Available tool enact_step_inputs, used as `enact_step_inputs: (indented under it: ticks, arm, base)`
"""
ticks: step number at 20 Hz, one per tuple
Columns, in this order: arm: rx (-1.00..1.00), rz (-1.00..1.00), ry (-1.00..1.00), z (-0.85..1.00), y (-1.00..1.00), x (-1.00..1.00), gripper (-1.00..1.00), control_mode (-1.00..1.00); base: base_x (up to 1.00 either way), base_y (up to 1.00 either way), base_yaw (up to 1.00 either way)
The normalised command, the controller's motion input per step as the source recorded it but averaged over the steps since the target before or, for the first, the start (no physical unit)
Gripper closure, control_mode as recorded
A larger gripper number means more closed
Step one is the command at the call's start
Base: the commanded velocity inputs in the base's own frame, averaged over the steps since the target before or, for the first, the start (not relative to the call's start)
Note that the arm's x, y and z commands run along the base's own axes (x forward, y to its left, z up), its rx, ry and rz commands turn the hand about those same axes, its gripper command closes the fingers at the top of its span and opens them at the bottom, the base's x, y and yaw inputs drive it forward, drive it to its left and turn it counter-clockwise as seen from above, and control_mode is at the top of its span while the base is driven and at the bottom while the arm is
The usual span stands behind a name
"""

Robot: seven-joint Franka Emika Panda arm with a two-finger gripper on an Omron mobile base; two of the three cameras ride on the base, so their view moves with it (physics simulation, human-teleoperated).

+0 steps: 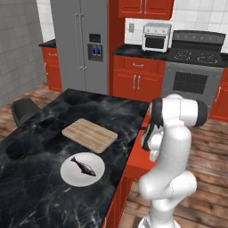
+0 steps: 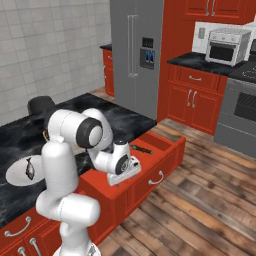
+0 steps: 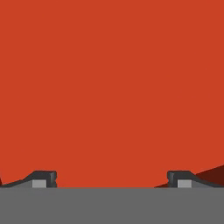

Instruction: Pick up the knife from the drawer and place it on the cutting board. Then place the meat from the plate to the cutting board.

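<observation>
One knife [image 2: 141, 148]: slim, dark handle, lying in the red drawer [image 2: 165, 142] | end effector [image 3: 112, 178]: spread wide, empty

On the dark marble table [image 1: 35, 147] lies the board [image 1: 90, 134], set at an angle. Just in front of it, apart from it, sits the plate [image 1: 67, 174] with the fish [image 1: 83, 166] lying on it. The white arm [image 1: 171, 151] rises at the right beside the table's edge, bent down over the open red drawer [image 1: 139, 161]. A fridge [image 1: 82, 44], oven [image 1: 191, 78] and toaster oven [image 1: 156, 36] stand behind.
</observation>
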Motion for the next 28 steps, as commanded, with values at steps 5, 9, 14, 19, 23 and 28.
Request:
enact_step_inputs:
  ticks: [5,9,14,19,23,28]
  arm:
    - [0.00,0.03,0.08,-0.28,-0.31,0.00,-1.00,-1.00]
    - [0.00,0.01,0.07,-0.22,-0.43,-0.02,-1.00,-1.00]
    - [0.00,0.00,0.04,-0.21,-0.51,-0.11,-1.00,-1.00]
    - [0.00,0.00,0.00,-0.14,-0.57,-0.32,-1.00,-1.00]
    - [0.00,0.00,0.00,-0.09,-0.59,-0.44,-1.00,-1.00]
    - [0.00,0.00,0.00,-0.03,-0.56,-0.40,-1.00,-1.00]
  base:
    - [0.00,0.00,0.00]
    - [0.00,0.00,0.00]
    - [0.00,0.00,0.00]
    - [0.00,0.00,0.00]
    - [0.00,0.00,0.00]
    - [0.00,0.00,0.00]
